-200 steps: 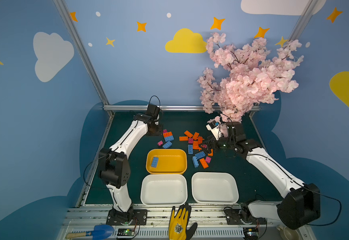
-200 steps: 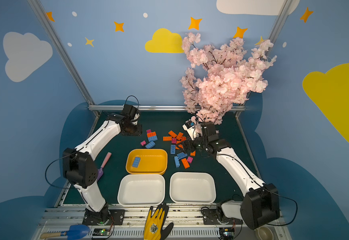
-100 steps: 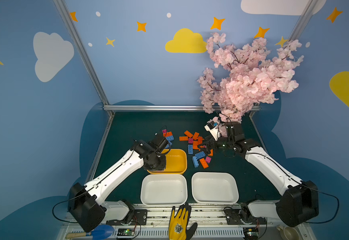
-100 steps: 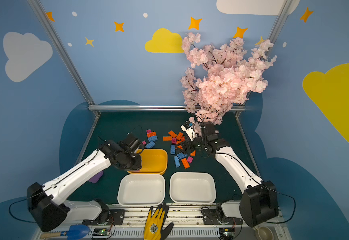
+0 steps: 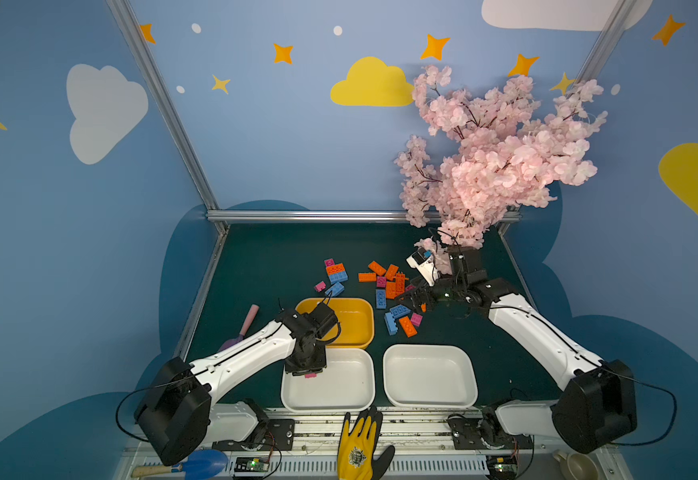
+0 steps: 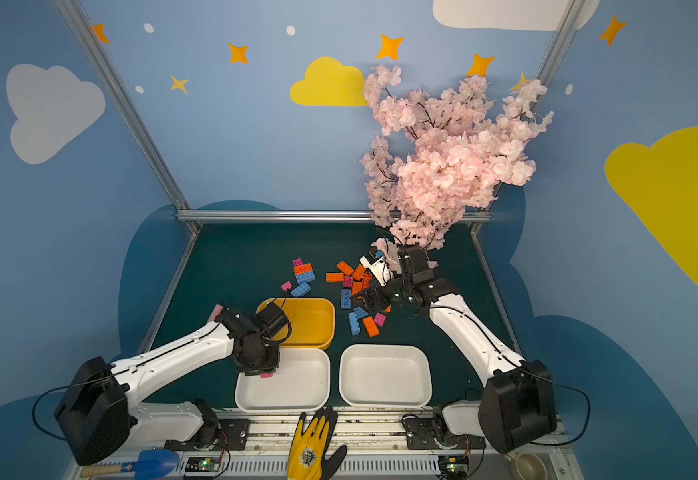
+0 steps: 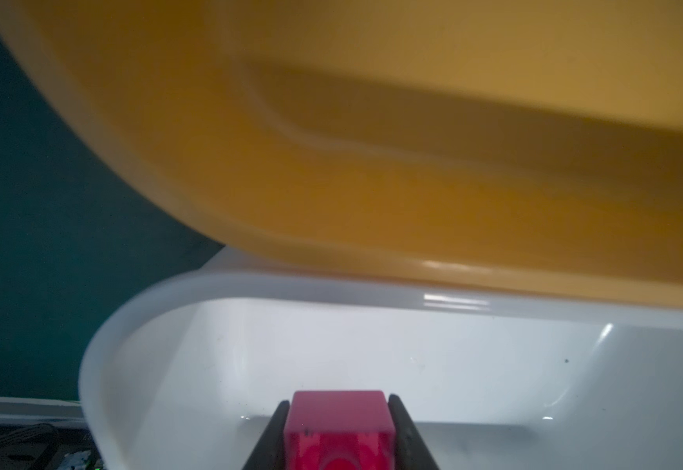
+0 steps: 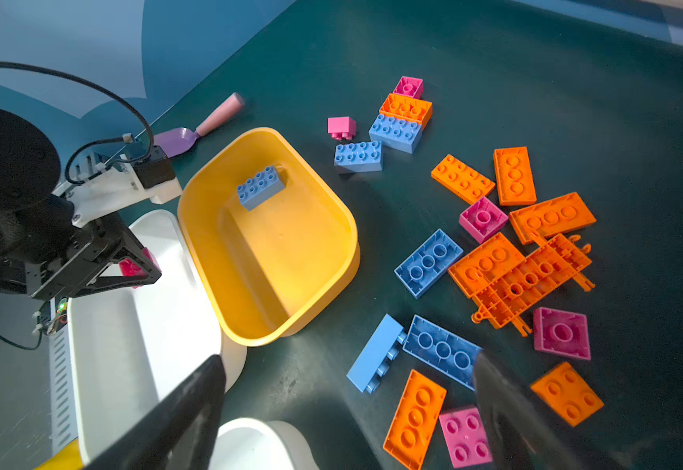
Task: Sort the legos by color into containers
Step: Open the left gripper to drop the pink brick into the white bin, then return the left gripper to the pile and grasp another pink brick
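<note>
The left gripper [image 7: 339,401] pinches a magenta brick [image 7: 338,427] over the left white tray [image 5: 349,388], lower centre in both top views, near its upper-left rim, so a release here could bounce it onto the mat [image 5: 276,257]. The right gripper [image 8: 348,360] gapes wide and empty over the loose legos [image 8: 494,260]; only its wrist view shows the blue brick [image 8: 260,187] in the yellow tray [image 5: 355,322], hidden from above

far left of the surface [image 5: 264,257] lies a purple trowel. left gripper [image 5: 309,372] with a pink brick [image 7: 339,423] hangs over the left white tray [image 5: 339,395]; the right white tray [image 5: 428,376] is unobstructed. loose bricks [image 8: 427,262] crowd the right gripper [image 5: 411,299], under overhanging blossom branches [image 5: 493,166].
</note>
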Robot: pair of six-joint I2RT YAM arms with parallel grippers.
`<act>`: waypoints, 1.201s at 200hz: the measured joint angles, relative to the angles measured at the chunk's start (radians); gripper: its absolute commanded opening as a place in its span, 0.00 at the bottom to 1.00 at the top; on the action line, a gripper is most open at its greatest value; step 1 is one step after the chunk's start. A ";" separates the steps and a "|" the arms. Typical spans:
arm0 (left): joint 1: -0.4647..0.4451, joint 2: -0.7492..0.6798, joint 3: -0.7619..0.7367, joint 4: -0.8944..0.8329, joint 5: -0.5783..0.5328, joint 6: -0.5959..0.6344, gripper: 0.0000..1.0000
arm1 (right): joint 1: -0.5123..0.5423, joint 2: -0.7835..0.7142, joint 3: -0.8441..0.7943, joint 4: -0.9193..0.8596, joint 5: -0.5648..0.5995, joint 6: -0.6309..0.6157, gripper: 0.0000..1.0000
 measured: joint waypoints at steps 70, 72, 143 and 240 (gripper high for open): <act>0.024 -0.006 0.117 -0.091 -0.044 0.013 0.58 | 0.000 -0.018 -0.007 -0.014 0.005 0.003 0.94; 0.024 -0.006 0.128 -0.094 -0.047 0.018 0.58 | 0.000 -0.019 -0.008 -0.014 0.005 0.004 0.93; 0.206 0.196 0.471 0.004 -0.130 0.271 0.62 | -0.009 -0.031 -0.012 0.021 0.005 0.038 0.94; 0.367 0.705 0.801 0.179 -0.103 0.233 0.68 | -0.024 -0.031 -0.012 0.035 0.016 0.047 0.94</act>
